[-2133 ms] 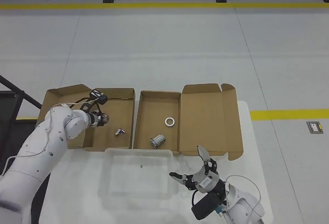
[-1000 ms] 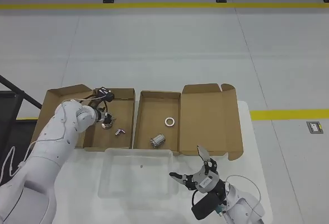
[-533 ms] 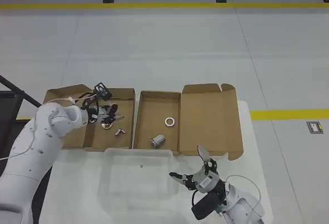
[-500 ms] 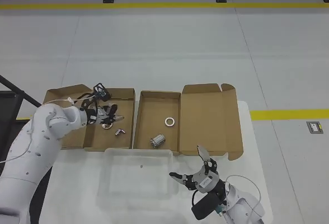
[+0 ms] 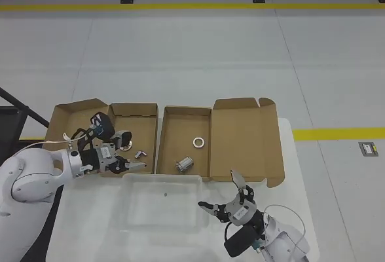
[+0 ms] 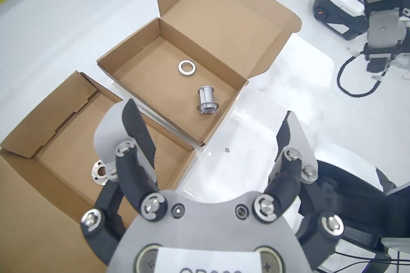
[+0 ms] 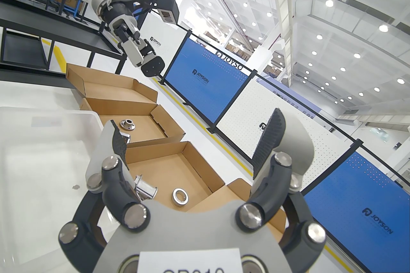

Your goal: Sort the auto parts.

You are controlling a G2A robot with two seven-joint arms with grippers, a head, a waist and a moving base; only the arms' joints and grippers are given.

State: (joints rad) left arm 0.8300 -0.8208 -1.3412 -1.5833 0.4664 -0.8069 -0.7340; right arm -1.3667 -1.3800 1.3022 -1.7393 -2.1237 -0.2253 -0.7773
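Left gripper (image 6: 208, 111) wide apart, empty, over left cardboard box (image 5: 143, 124) (right gripper (image 7: 194, 119) likewise apart)

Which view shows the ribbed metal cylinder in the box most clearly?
Left wrist view: the ribbed cylinder lies whole and unobstructed in the cardboard box. The top view shows it tiny; in the right wrist view the right end effector partly hides it.

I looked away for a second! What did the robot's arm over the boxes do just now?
The left gripper seems to have let go of the flanged metal part, which now lies in the left box. The gripper then pulled back toward the robot, open, by the clear bin. The right gripper, the ring, the ribbed cylinder and the small part stayed put.
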